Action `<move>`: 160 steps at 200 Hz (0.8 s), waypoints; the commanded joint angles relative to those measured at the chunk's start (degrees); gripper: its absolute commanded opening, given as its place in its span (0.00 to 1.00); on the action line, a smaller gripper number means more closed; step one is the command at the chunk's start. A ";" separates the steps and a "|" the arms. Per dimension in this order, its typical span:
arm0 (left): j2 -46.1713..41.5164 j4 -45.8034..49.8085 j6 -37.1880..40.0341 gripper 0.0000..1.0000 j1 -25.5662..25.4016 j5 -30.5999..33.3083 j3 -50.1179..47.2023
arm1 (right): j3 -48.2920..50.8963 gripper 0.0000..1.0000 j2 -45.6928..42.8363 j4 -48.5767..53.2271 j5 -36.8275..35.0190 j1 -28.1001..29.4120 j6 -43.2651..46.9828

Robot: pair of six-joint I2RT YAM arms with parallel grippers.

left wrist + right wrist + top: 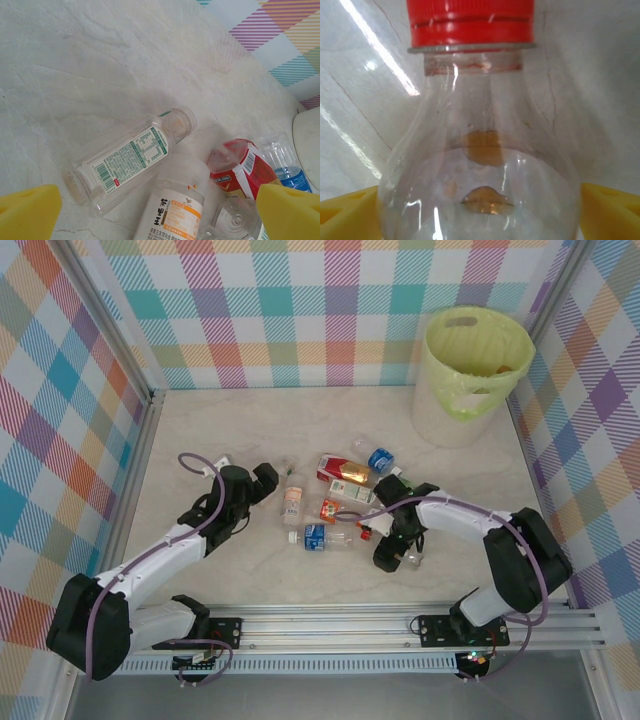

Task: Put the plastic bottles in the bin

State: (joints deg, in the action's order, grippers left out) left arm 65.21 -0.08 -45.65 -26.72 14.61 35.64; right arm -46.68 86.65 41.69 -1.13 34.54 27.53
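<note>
Several plastic bottles lie scattered mid-table. A clear bottle with a red cap (475,165) lies between the yellow fingertips of my right gripper (480,215), which stands open and wide around its shoulders; from above this gripper (392,545) is low beside the red cap (366,532). My left gripper (160,220) is open above a clear bottle with a green-printed label (125,162) and a white bottle with an orange label (175,210); from above it (268,485) hangs just left of that white bottle (292,502). The bin (470,370), lined with a yellow-green bag, stands at the far right.
More bottles lie between the arms: a red-labelled one (340,472), a blue-labelled one (378,460), another with a blue label (325,537) and a green-white one (355,493). Checked walls close the table on three sides. Something orange lies inside the bin.
</note>
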 commanded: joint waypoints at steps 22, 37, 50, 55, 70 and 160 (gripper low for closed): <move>1.27 -2.89 4.03 1.00 0.88 -1.31 1.42 | 2.17 0.71 -0.67 -3.09 -4.26 0.78 1.19; 2.89 0.01 4.27 1.00 0.97 -0.90 3.65 | 2.26 0.66 -2.74 -2.91 -4.28 0.96 1.60; 4.21 1.70 5.00 1.00 1.05 -1.52 5.39 | 2.19 0.62 -5.18 -2.23 -4.17 0.96 2.06; 4.59 1.90 4.91 1.00 1.05 -1.60 5.68 | 2.14 0.60 -6.14 -1.99 -4.23 1.01 2.23; 5.32 1.10 3.45 1.00 1.06 -1.24 5.84 | 1.94 0.55 -8.85 -1.07 -4.81 1.05 2.62; 5.71 -2.41 -0.55 1.00 1.06 -2.96 3.94 | -9.84 0.54 -18.97 -16.81 4.24 -0.61 -5.02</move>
State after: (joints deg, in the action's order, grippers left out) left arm 70.57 -0.36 -44.38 -26.41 13.06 40.01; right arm -51.81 67.40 35.00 -2.48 34.81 26.13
